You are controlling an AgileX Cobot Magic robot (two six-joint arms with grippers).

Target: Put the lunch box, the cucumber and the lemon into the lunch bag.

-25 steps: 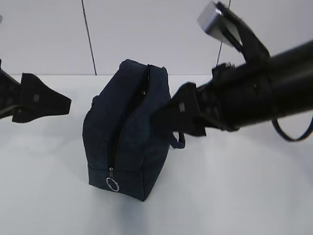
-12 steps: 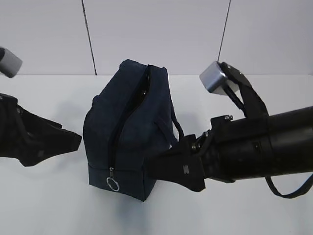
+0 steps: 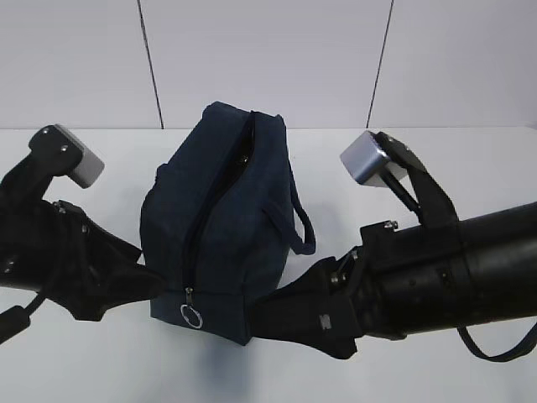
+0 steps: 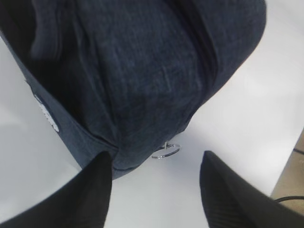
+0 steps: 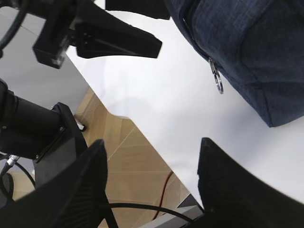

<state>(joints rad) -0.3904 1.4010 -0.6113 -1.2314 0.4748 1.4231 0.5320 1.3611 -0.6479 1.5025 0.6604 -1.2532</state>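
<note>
Lunch bag [image 3: 222, 222] stands upright between both grippers, zipper running top to bottom, ring pull [image 3: 191, 316] hanging low. Its white logo [image 4: 48, 115] is unreadable. Left gripper [image 4: 154, 190] and right gripper [image 5: 152, 185] both gape open, holding nothing.

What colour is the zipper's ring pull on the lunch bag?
Silver metal. The ring pull hangs at the lunch bag's lower end, clearest in the right wrist view.

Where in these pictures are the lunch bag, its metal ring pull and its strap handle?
lunch bag [image 3: 231, 227]: exterior view, on its navy side panel.
ring pull [image 3: 192, 316]: exterior view, on the ring's rim at the zipper's lower end.
strap handle [image 3: 303, 228]: exterior view, on the loop's outer curve.
</note>
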